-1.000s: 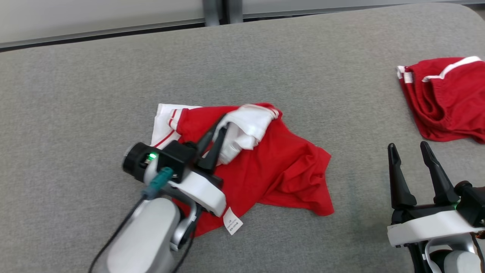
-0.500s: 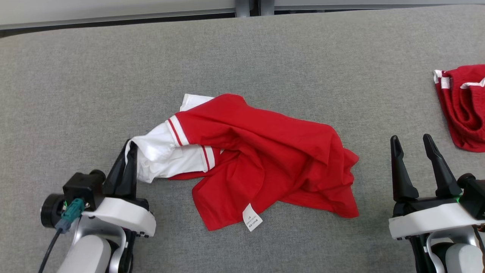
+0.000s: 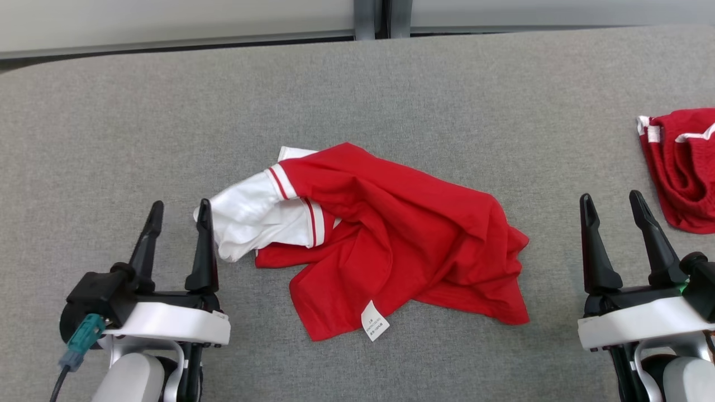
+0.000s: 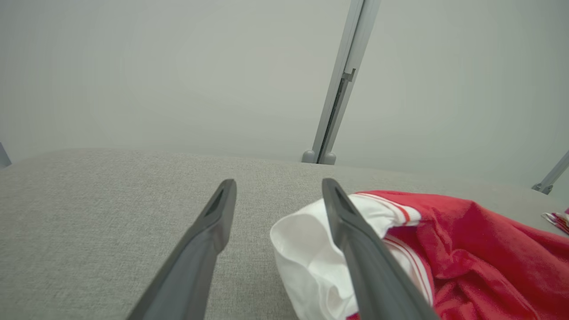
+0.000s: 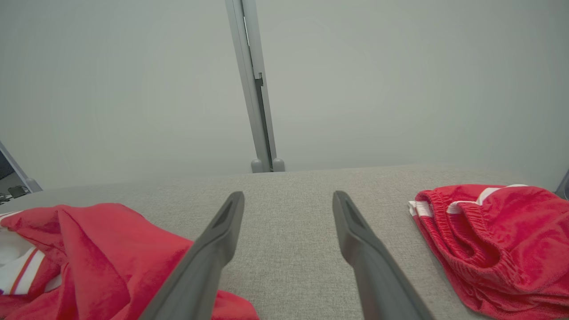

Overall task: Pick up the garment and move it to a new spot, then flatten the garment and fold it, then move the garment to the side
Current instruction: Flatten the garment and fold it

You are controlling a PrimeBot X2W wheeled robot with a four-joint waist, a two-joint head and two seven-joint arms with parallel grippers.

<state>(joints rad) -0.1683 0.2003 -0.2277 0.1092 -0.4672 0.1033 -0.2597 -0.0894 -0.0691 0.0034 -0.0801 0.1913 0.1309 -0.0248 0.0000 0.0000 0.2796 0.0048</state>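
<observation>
1. The left gripper [image 3: 181,203] sits nearest, its two dark fingers spread wide. Grey table [image 3: 167,111] and part of a white sleeve show between them, and they hold nothing.
2. The right gripper [image 3: 610,195] is equally near, on the other side. Its fingers are also spread wide and empty, with plain table between them.
3. A small white care label [image 3: 375,320] lies between the two grippers. It is off to the right of the left fingers, level with their bases, on the near hem of the red cloth.
4. The garment [image 3: 402,234], a crumpled red shirt, lies loose on the table between the two grippers. It is closer to the left fingers than to the right ones. Its bunched red body stays well apart from the right gripper's fingers, off to their left.
5. The shirt's white sleeve [image 3: 251,209], banded with red stripes, reaches to the tip of the left gripper's inner finger. In the left wrist view that finger crosses in front of the sleeve's open end, and I cannot tell whether the two touch.
6. A second red garment [image 3: 684,173] with white trim and a gathered waistband lies beyond and to the right of the right fingertips, apart from them.
7. Beyond all the fingertips the table runs to its far edge, where a grey upright post [image 3: 368,17] stands against a pale wall [image 3: 167,22].
</observation>
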